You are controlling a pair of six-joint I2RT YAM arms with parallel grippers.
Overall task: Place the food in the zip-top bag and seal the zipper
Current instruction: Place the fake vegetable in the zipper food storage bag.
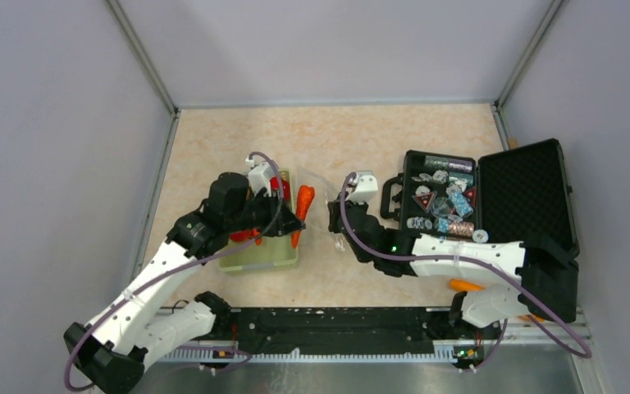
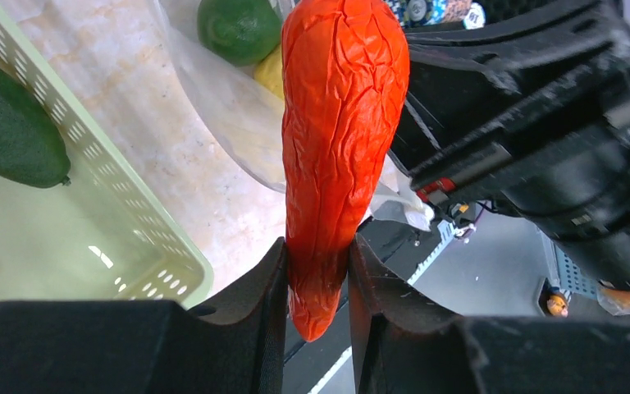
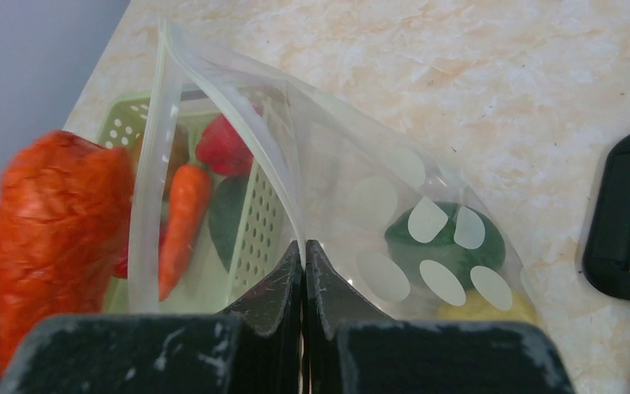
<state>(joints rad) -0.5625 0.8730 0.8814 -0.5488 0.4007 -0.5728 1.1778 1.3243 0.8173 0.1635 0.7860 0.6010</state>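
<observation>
Nearest, the right claw (image 3: 304, 263) pinches one lip of the zip-top bag (image 3: 353, 156), lifting its mouth open off the bench (image 3: 500, 66). Beside it, the left claw (image 2: 318, 271) grips an orange carrot (image 2: 340, 123) by its narrow end, poised at the mouth. Farther in, a green piece (image 3: 443, 238) lies bagged. Loading looks under way; next, steer the carrot between the zipper (image 3: 149, 172) strips and release.

Beige marbled tabletop (image 1: 336, 139), plain grey walls (image 1: 49, 164), metal corner posts (image 1: 143, 57), even light.
</observation>
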